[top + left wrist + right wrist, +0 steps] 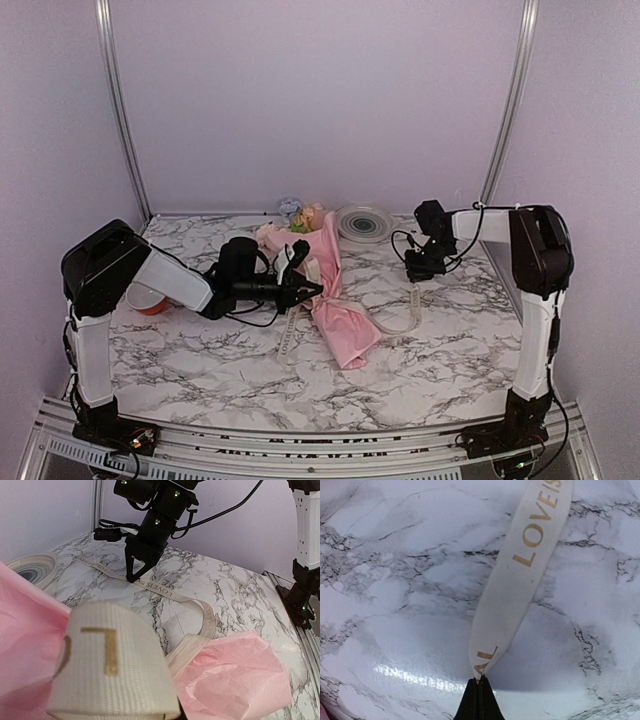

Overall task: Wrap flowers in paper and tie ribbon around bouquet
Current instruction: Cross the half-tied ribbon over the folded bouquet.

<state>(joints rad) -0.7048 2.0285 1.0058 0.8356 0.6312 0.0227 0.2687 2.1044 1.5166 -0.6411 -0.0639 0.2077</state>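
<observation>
Right claw [479, 696] — closed, pinching ribbon [520, 575] partway along. Ribbon lies flat along surface [395, 580], long axis running left toward bouquet [338, 300]. Left claw [308, 290] — shut against bouquet, ribbon loop draped over it, hold unclear. Right arm nearer slack length.

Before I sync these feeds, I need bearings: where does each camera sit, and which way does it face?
Top external: above, behind the bases, looking down on the table and bouquet; both arms show.
Left wrist: low beside the pink paper, facing the right arm; ribbon hides its fingers.
Right wrist: pointing straight down at marble; its shut fingers pinch the ribbon.
Shared: both wrist views show that pinch.
</observation>
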